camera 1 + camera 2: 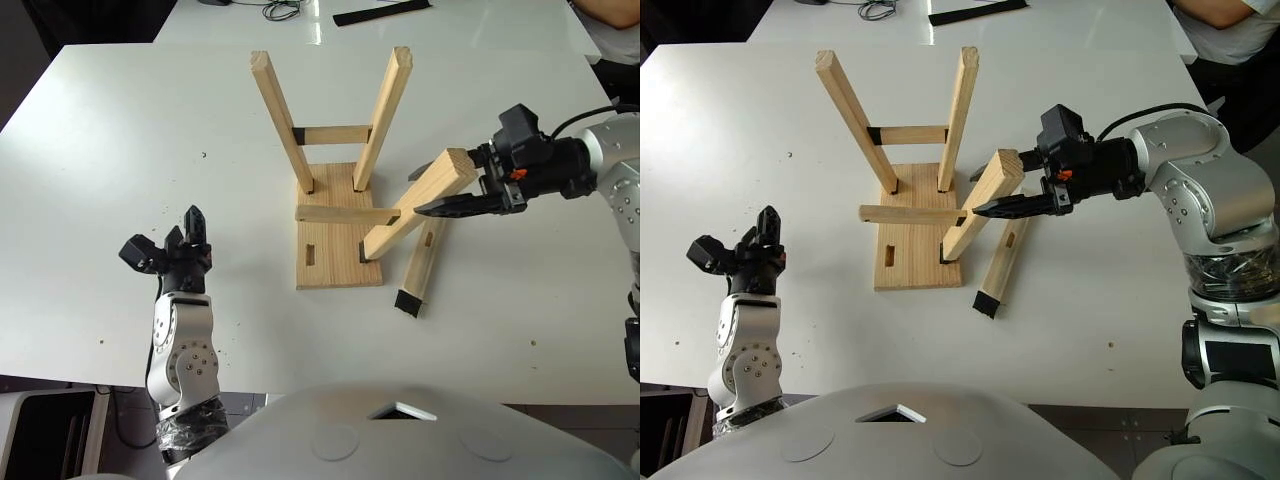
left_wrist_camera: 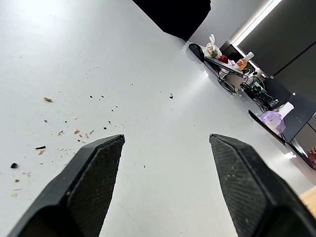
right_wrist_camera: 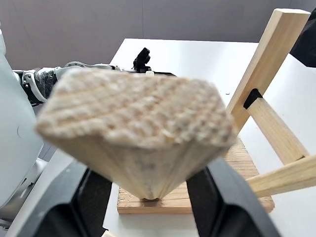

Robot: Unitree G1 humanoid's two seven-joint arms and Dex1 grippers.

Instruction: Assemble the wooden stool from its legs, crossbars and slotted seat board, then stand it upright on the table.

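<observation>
One leg point(image 1: 395, 226), foot at the seat's point(image 1: 335, 262) near corner, leans off to the seat's right toward the right gripper point(image 1: 415, 193), jaws clamped on its top; left gripper's point(image 1: 165, 240) jaws apart.

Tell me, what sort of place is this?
Probably an office or lab workroom: a big white table, a half-built wooden stool whose leg the right gripper holds, cables beyond it, and a cluttered desk with bottles.

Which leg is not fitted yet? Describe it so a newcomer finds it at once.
Start at the seat board lying flat mid-table, with two upright legs rising from its far end. Just off its right edge, beside the tilted leg gripped by the right hand, is the loose leg. It alone lies flat on the table, its black-capped end nearest the robot.
</observation>
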